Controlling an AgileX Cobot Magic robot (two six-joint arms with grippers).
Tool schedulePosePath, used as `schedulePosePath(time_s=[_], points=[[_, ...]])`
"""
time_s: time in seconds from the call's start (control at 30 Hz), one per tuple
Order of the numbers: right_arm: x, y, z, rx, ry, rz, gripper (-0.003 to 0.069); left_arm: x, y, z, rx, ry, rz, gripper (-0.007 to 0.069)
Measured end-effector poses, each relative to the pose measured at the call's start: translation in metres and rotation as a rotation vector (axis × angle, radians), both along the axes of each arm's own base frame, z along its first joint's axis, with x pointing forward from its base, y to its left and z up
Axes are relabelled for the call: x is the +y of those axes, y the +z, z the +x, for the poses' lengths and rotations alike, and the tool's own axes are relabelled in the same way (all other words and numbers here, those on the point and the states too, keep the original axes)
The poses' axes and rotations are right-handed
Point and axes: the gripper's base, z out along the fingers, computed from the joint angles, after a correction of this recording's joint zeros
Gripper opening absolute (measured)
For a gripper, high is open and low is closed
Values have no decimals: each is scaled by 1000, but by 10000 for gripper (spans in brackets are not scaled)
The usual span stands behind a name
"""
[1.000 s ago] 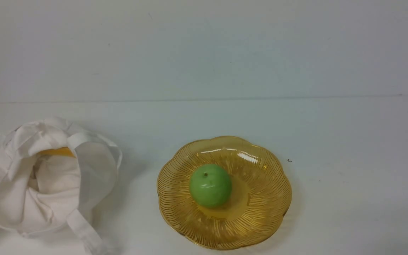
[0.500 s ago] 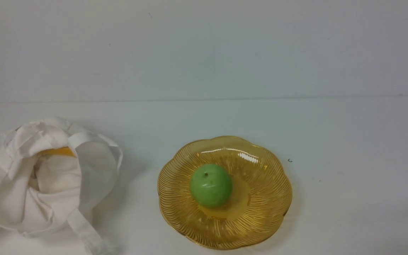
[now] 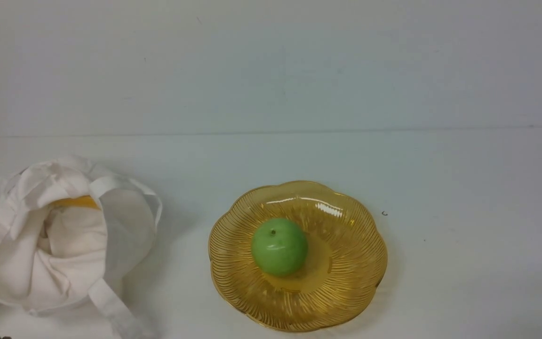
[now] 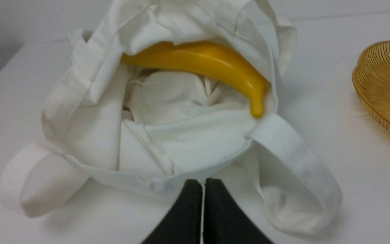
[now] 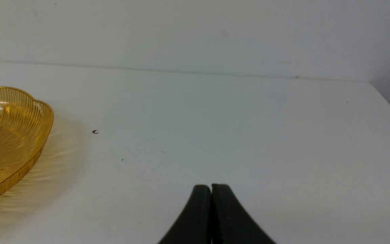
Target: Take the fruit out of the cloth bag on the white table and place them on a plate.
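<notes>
Clearly, the left claw (image 4: pixel 203 184), pressed together, waits outside the bag (image 4: pixel 181 149), whose yellow fruit (image 4: pixel 212 61) lies crosswise beyond it.

We count one green apple (image 3: pixel 280 247), one banana-shaped yellow-orange fruit (image 4: pixel 212 61), one off-white cloth tote bag (image 3: pixel 127 226) and one amber scalloped plate (image 3: pixel 355 245). That gives us two pieces of fruit altogether. On the bag we see two strap handles. We also count one white table (image 3: pixel 464 245), one pale wall (image 3: pixel 271 66) behind it and two grippers, one left (image 4: pixel 203 181) and one right (image 5: pixel 211 186).
</notes>
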Motion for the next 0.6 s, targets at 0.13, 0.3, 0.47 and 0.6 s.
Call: schedulePosePath(time_s=[0.13,0.3,0.47,0.6], points=[[0,0,0,0,0,0,-14,-1,0,0,0,-21,0,-8],[0,0,0,0,0,0,-14,-1,0,0,0,-24,0,-8],[0,0,0,0,0,0,-14,-1,0,0,0,-26,0,-8],[0,0,0,0,0,0,-14,-1,0,0,0,-27,0,-8]])
